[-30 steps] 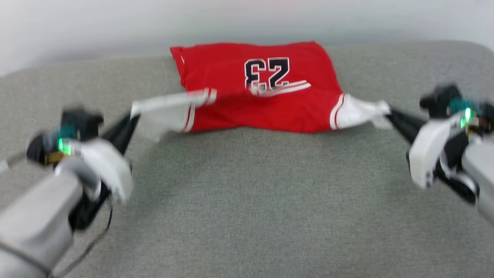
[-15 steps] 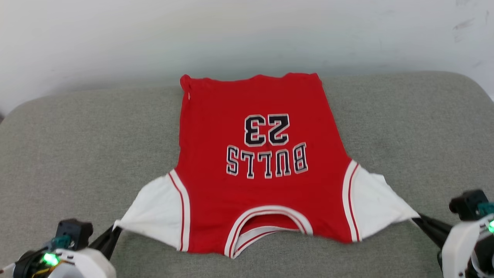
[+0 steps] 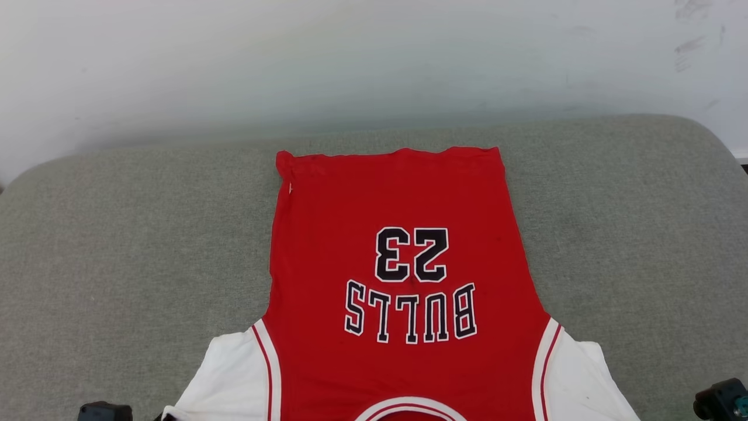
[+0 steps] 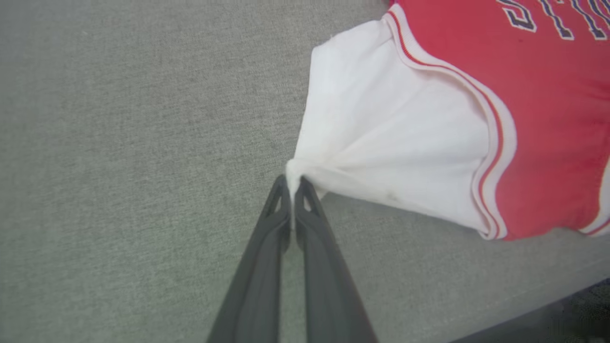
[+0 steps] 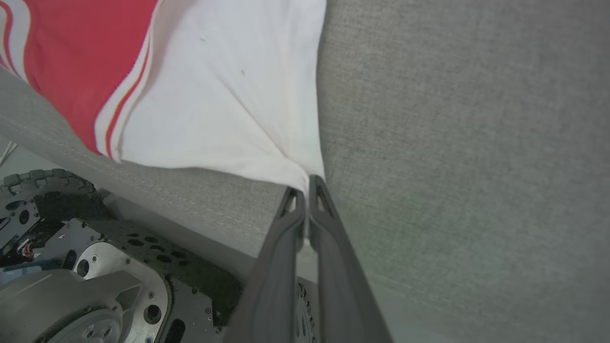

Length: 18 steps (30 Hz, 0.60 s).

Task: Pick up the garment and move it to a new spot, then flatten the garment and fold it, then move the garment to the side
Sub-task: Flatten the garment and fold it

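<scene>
The garment (image 3: 397, 275), a red jersey with white sleeves and upside-down black "BULLS 23" lettering, lies spread flat on the grey cushion (image 3: 117, 234), hem toward the wall, collar at the head view's bottom edge. My left gripper (image 4: 291, 183) is shut on the tip of one white sleeve (image 4: 381, 138), pulling it taut. My right gripper (image 5: 305, 183) is shut on the tip of the other white sleeve (image 5: 228, 95), near the cushion's front edge. Dark parts of both wrists peek in at the head view's bottom corners.
A pale wall (image 3: 350, 58) rises behind the cushion. The cushion's rounded corners sit at far left and far right. The right wrist view looks down past the cushion's front edge to my wheeled base (image 5: 95, 267).
Both grippers drew the garment toward me by its sleeves, and it went from bunched and half lifted to lying flat. The head view also shifted, so the grippers slid off its bottom edge.
</scene>
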Motion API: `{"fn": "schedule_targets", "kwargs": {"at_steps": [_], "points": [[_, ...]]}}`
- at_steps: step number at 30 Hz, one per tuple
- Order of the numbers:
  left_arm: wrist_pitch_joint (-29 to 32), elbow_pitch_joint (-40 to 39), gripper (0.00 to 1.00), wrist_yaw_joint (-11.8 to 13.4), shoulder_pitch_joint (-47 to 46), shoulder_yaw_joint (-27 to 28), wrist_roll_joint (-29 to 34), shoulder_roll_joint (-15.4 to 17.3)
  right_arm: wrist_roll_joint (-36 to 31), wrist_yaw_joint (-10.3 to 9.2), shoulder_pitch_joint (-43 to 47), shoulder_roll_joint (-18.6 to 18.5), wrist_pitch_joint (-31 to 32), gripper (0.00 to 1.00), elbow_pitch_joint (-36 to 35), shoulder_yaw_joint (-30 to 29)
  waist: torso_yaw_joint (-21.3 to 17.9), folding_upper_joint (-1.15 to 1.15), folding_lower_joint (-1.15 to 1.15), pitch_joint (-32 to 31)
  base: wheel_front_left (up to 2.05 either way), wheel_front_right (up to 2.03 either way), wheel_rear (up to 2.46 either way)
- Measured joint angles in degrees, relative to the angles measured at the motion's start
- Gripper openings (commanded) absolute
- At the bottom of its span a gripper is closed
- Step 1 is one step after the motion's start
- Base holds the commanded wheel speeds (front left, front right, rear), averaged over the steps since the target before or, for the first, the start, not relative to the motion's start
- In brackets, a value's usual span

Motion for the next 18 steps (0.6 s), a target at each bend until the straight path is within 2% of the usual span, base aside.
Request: {"fn": "schedule_targets", "kwargs": {"at_steps": [4,5,6,7,8,14,18], "points": [[0.0,-1.9,0.0,1.0,0.4,2.9,1.1,-0.9,-1.5,0.0,1.6,1.2,2.1,0.0,-0.4,-3.6,0.2,0.0,0.0,0.8,0.0,0.0,0.0],[0.0,-2.4,0.0,1.2,0.4,3.7,1.4,-1.0,-2.3,0.0,1.6,1.5,2.5,0.11,-0.5,-4.7,0.2,0.0,0.0,1.0,0.0,0.0,0.0],[0.0,-2.9,0.0,1.5,0.5,4.3,1.8,-1.1,-3.1,0.0,1.5,1.9,2.9,0.28,-0.6,-5.9,0.3,0.0,0.01,1.3,0.0,0.0,0.0],[0.0,-3.5,0.0,1.6,0.5,4.8,2.3,-1.2,-3.8,0.0,1.4,2.3,3.0,0.6,-0.7,-7.4,0.3,0.0,0.01,1.5,0.0,0.0,0.0],[0.0,-4.1,0.0,1.7,0.5,5.2,2.8,-1.2,-4.6,-0.01,1.0,2.5,3.3,1.0,-1.1,-8.8,0.4,0.0,0.01,1.8,0.0,0.0,0.0],[0.0,-8.3,0.0,3.4,0.3,7.2,6.2,-1.6,-8.2,-0.01,-4.1,1.4,4.6,1.0,-6.2,-20.5,1.2,0.0,0.01,3.9,0.0,0.0,0.0],[0.0,-11.7,0.0,4.6,-0.9,8.1,8.1,-1.6,-11.7,-0.01,-10.2,0.0,8.2,1.0,-11.3,-29.2,2.2,0.0,0.01,5.9,0.0,0.0,0.0]]}}
